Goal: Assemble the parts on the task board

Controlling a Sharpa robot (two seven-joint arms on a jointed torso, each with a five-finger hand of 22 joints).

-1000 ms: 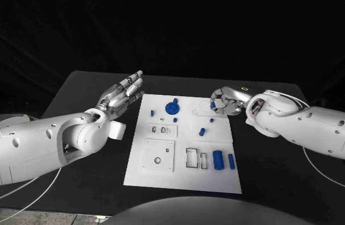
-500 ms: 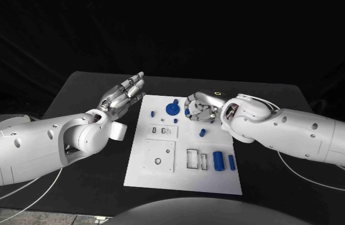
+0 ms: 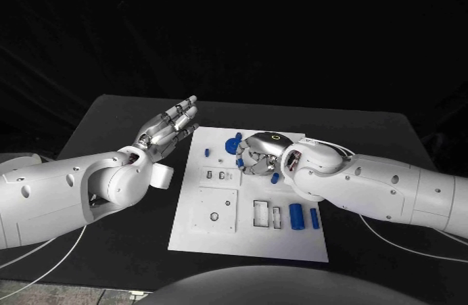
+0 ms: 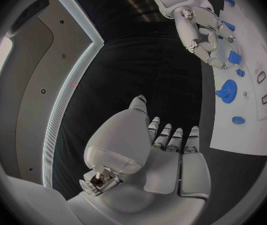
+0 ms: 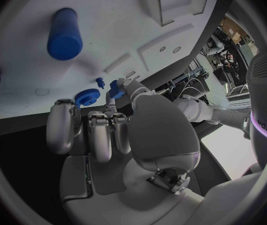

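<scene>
White task board (image 3: pixel 195 234) at the centre of the black table (image 3: pixel 107 115). Left hand (image 3: pixel 168 130), raised just beside the board's left edge, fingers straight and apart, holding nothing. Right hand (image 3: pixel 258 153), curled over the board's upper middle, pinching a small blue part (image 5: pixel 116 89) at its fingertips, near the blue gear (image 3: pixel 232 145). Two blue cylinders (image 3: pixel 295 217) lie lower right. No legible writing on board or parts.
</scene>
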